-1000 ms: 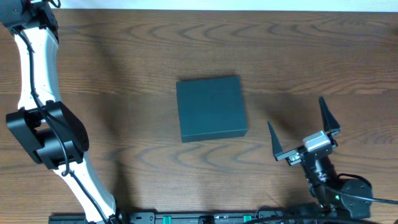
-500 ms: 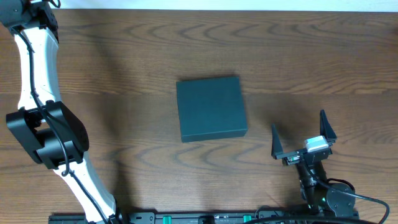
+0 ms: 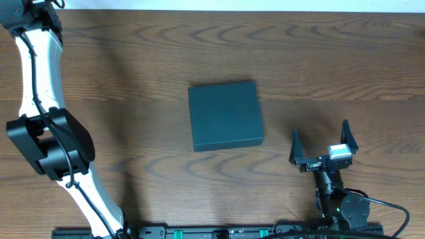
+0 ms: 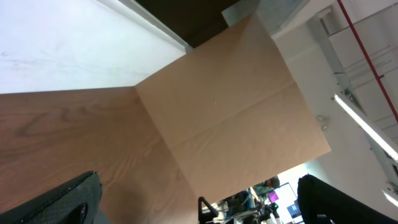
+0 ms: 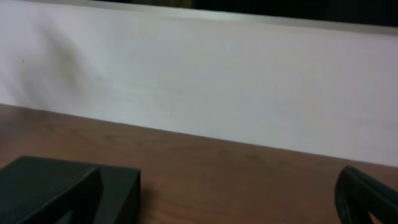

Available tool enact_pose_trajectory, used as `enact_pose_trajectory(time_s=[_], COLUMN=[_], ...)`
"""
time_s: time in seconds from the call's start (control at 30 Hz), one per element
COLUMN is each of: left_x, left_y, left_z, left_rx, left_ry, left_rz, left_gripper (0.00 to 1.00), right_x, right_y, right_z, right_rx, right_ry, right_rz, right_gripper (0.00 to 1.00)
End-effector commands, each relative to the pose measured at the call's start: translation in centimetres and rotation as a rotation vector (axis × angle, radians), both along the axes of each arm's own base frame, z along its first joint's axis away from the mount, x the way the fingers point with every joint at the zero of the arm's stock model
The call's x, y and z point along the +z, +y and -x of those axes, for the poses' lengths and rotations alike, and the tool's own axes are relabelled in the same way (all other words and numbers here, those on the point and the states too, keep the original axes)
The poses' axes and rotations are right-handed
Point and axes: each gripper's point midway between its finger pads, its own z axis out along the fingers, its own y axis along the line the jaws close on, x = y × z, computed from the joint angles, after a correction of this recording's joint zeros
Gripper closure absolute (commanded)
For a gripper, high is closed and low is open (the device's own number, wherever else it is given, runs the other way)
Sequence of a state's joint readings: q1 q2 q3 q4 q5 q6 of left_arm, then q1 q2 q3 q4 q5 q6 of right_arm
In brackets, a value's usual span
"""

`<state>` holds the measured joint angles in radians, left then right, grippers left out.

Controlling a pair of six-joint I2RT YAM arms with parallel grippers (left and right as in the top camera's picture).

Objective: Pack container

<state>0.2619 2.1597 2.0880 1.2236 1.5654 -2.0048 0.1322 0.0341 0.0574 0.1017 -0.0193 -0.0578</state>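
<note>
Starting at the right gripper [image 3: 321,143]: its jaws stand wide apart with nothing between them, right of centre, between three and four o'clock in the overhead view. In its own wrist view two dark fingertips show, at the lower left and lower right. Out from there, between nine and ten o'clock of those jaws, sits the container [image 3: 226,116], near but clearly apart from them, and the same box edges into the right wrist view at the lower left [image 5: 62,186]. It lies flat near the middle of the table, top face smooth, and the lid looks shut to me. From above it's close to square, so I can't call a long axis; its edges run almost true with the table's. Over to the left gripper [image 4: 198,180]: fingers spread far apart, empty, and its camera looks up at a tan board [image 4: 230,112] and the room beyond, not at the box. The left arm [image 3: 40,133] runs up the nine o'clock edge and its gripper is out of the overhead frame. The right arm looks the nearer one, so I'd say any reach goes up and left from there. I see nothing loose on the table to pack.
</note>
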Motion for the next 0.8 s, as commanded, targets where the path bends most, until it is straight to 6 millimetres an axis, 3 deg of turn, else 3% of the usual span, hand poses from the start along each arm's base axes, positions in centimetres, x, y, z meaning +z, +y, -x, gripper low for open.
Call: enact_pose_trajectory(time_s=[0.0,0.5,0.77], left_x=[2.4,2.4,2.4], left_y=[-0.4,-0.4,-0.4], left_z=[1.7,1.7,1.7], left_rx=[-0.001,-0.001,-0.001], left_ry=[-0.073,-0.073,-0.073], left_rz=[-0.025,-0.025,-0.025], left_gripper=[0.01,0.01,0.01], right_x=[-0.6,-1.9,-2.8], right_y=[-0.7,-1.4,-2.7], right_z=[-0.2,-0.4,-0.5], right_rx=[-0.032,-0.069,-0.127], right_ry=[0.011,0.030,0.069], right_rz=[-0.048,-0.061,-0.092], right_gripper=[0.01,0.01,0.01])
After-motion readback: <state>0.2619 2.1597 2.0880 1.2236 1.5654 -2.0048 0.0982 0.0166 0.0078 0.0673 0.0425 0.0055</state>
